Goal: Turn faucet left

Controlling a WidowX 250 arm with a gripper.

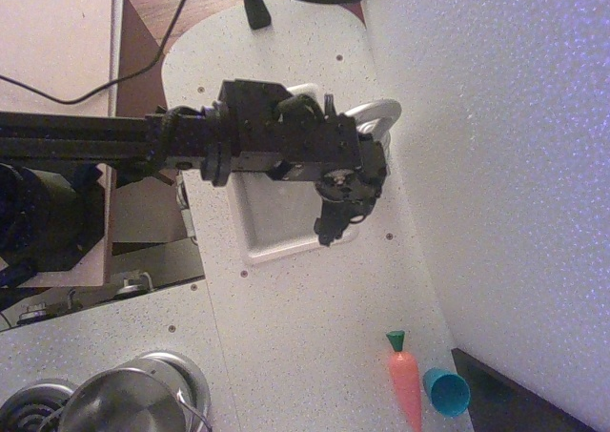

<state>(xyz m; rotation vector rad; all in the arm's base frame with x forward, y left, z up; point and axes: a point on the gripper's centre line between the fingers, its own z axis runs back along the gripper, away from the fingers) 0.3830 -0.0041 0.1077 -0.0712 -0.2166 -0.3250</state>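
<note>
Overhead view, only one we have: we see the faucet (pixel 376 115) at the far right part of the counter (pixel 315 356), hard by the wall edge, its silver arch curving over the right rim of the white sink (pixel 272 224). Most of the spout is hidden under the arm's black wrist, so we can't tell which way it points now. The gripper (pixel 335 224) hangs over the sink's right side, just beside or maybe touching the faucet; fingers look close together, but whether they pinch the spout or are merely pressed shut we cannot tell from this angle. Our judgement re progress: arm is at the faucet, approx in contact position, so the approach looks done; the turn to the left itself we can't confirm as started or finished. Near the front right edge lie a toy carrot (pixel 406 386) and a teal cup (pixel 446 391), touching; a metal pot (pixel 124 403) sits at the front left corner. Labels/writing: none legible anywhere.
</note>
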